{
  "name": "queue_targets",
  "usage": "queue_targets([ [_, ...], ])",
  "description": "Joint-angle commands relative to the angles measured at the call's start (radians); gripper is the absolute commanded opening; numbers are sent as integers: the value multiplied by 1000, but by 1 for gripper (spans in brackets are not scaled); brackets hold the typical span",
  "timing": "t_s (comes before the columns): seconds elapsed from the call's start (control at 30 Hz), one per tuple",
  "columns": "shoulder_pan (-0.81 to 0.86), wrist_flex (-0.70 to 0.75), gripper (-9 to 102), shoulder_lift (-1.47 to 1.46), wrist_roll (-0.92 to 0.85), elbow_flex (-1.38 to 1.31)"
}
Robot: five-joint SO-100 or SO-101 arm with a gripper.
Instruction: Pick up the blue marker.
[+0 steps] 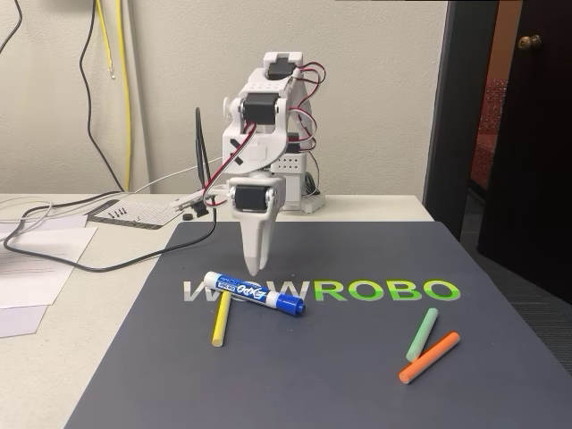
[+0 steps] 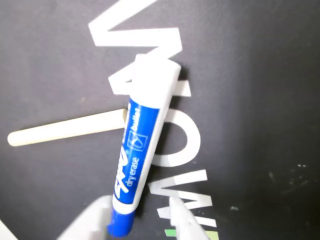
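Note:
The blue marker (image 1: 255, 292) lies flat on the dark mat (image 1: 357, 384), across the white "WOW" lettering, its dark blue cap toward the right in the fixed view. My gripper (image 1: 256, 266) points straight down just behind and above the marker's middle. In the wrist view the marker (image 2: 142, 140) runs up the frame, with its blue cap end at the bottom between my two white fingers. The gripper (image 2: 137, 200) is open and holds nothing. A thin yellow stick (image 1: 220, 322) lies partly under the marker; in the wrist view this stick (image 2: 65, 128) reaches out to the left.
A pale green stick (image 1: 422, 333) and an orange stick (image 1: 429, 357) lie on the mat's right side. Papers (image 1: 36, 268) and black cables (image 1: 107, 259) cover the table left of the mat. The mat's right edge borders a drop to the floor.

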Motion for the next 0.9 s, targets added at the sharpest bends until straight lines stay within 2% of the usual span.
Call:
queue_targets([
  [0.0,-8,49,23,-23,-8,-104],
  [0.1,-8,106,28,-92,-2,-193],
  [0.23,-6,158,28,-169,12,-276],
  [0.53,-15,166,28,-218,28,-278],
  [0.87,-25,357,29,-360,28,-482],
])
